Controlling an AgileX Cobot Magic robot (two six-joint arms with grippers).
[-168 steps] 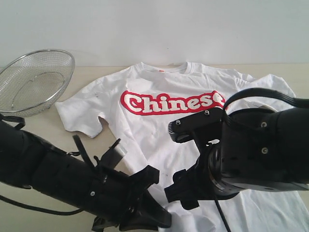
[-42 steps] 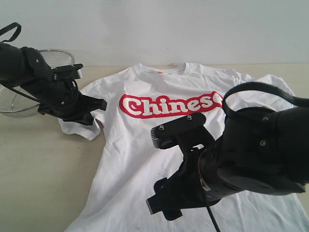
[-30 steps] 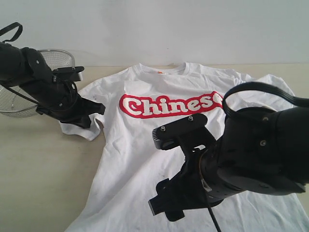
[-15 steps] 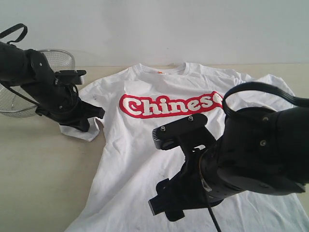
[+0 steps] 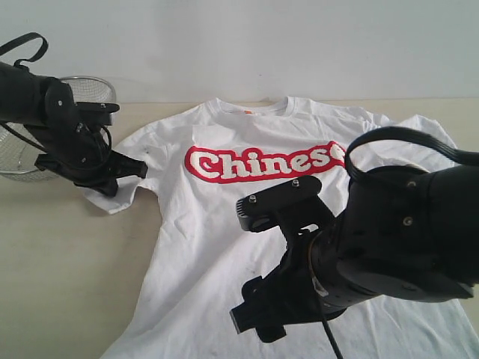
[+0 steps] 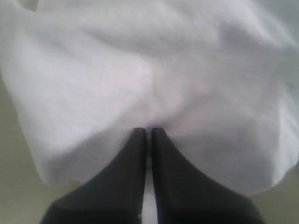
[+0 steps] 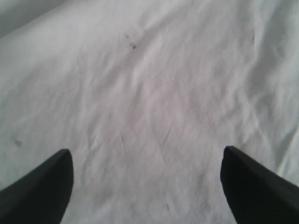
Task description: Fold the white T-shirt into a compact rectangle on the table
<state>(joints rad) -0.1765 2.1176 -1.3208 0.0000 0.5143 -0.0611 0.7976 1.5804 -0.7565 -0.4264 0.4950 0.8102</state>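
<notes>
The white T-shirt [image 5: 224, 217] lies face up on the table [image 5: 67, 284], its red-outlined "Chinese" lettering across the chest. My left gripper [image 5: 133, 172] is at the shirt's left sleeve. In the left wrist view its fingers [image 6: 135, 154] are pressed together, tips at a bunch of white fabric [image 6: 140, 70]. My right gripper [image 5: 251, 318] hovers over the shirt's lower body. The right wrist view shows this gripper [image 7: 145, 151] wide open above flat white cloth [image 7: 149, 84], holding nothing.
A wire-mesh metal basket [image 5: 88, 84] stands at the back left, just behind my left arm. The right arm's bulky body hides the shirt's lower right. Bare tabletop stretches along the front left.
My left gripper has moved left towards the basket, drawing the left sleeve outward with it. The right arm has stayed put.
</notes>
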